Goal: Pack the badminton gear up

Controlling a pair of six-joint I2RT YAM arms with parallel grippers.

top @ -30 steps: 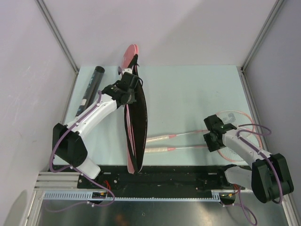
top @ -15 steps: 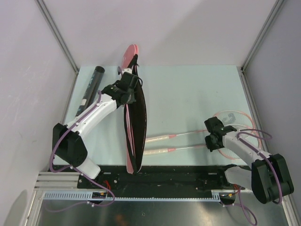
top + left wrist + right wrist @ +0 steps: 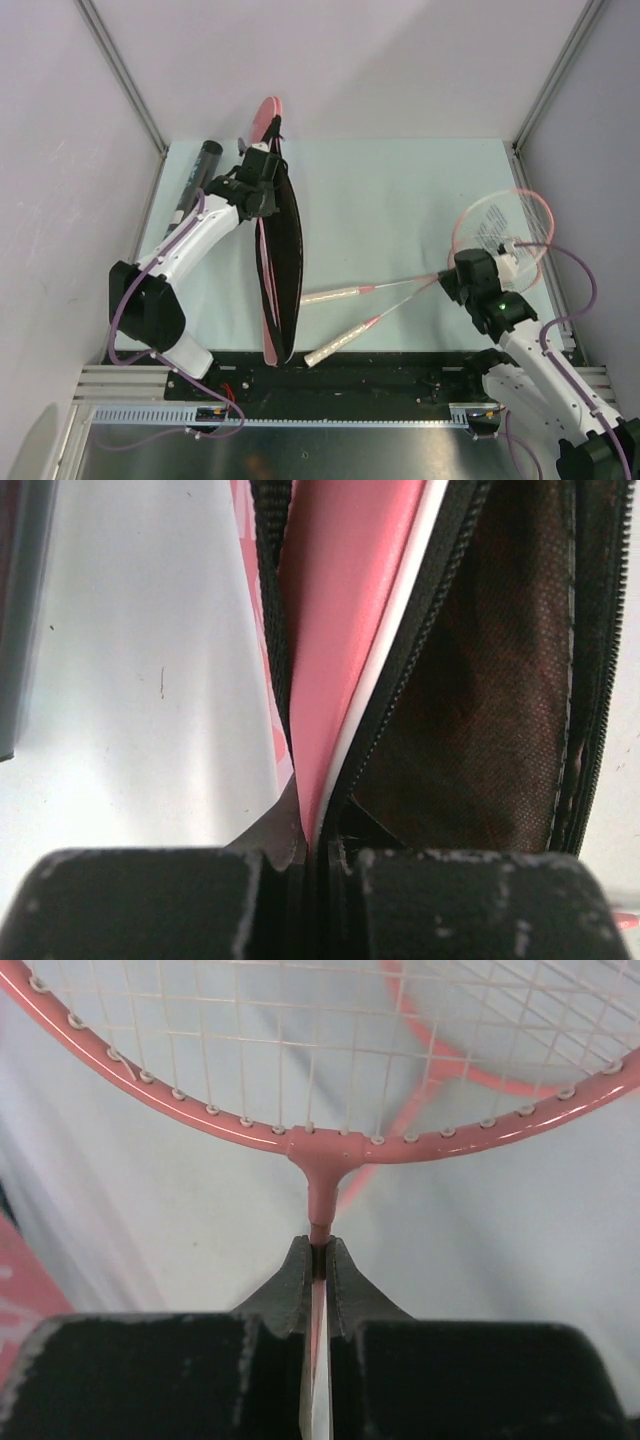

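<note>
The long pink racket bag [image 3: 268,125] stands on edge at the table's left, unzipped, its black lining [image 3: 288,250] showing. My left gripper [image 3: 262,178] is shut on the bag's upper pink edge [image 3: 340,600], beside the zip and lining [image 3: 480,680]. My right gripper [image 3: 468,276] is shut on the thin shaft of one pink-framed racket [image 3: 320,1148], just below its head [image 3: 500,228]. That racket is raised at the head, and its white handle [image 3: 332,347] points to the near edge. The second racket's handle [image 3: 328,295] lies flat; its head is mostly hidden. No shuttlecocks are in view.
The black lettered tube [image 3: 195,182] lies along the table's left edge, close beside the left arm; it shows as a dark strip in the left wrist view [image 3: 10,610]. Enclosure walls and metal posts [image 3: 545,90] ring the table. A black rail [image 3: 380,375] runs along the near edge.
My right gripper has risen with one racket: its head lifted and its handle swung toward the near edge. My left gripper moved slightly left and back with the bag's edge.
</note>
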